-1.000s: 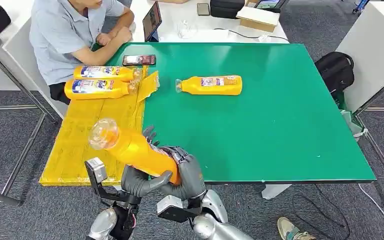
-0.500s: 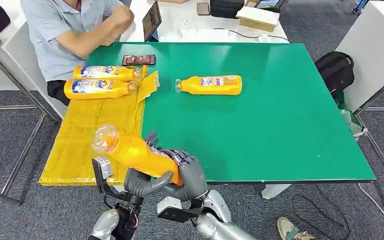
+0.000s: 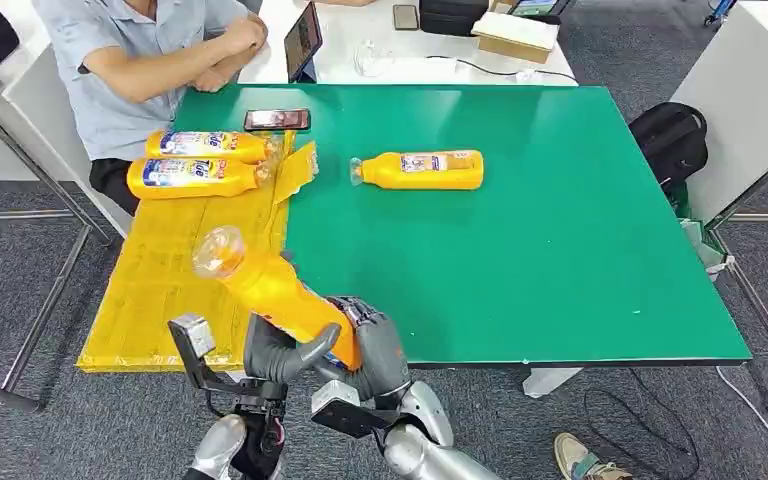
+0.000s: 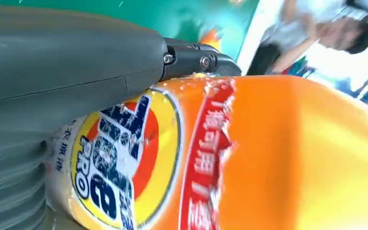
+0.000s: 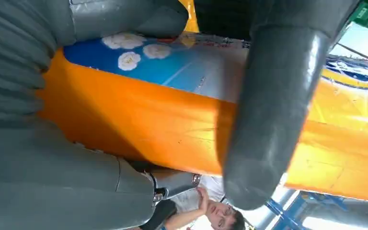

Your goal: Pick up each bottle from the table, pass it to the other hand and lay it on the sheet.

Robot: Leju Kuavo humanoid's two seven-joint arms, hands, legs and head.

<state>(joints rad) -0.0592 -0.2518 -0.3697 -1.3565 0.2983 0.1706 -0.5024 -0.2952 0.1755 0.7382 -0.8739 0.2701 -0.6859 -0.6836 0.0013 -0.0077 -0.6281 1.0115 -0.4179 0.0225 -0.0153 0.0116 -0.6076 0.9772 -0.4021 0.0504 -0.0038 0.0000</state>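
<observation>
- Orange bottle [image 3: 278, 295] sits tilted over the green desk's [image 3: 520, 250] near edge, beside the yellow sheet [image 3: 175, 270].
- You see left hand [image 3: 278, 355] and right hand [image 3: 372, 350] both gripping its base.

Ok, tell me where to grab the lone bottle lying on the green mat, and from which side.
Take the bottle around the middle of its body, coming down from above. It lies flat on its side on the mat, cap toward the sheet, long axis running across the table, with open mat all around, so fingers could probably close over its front and back sides.
</observation>
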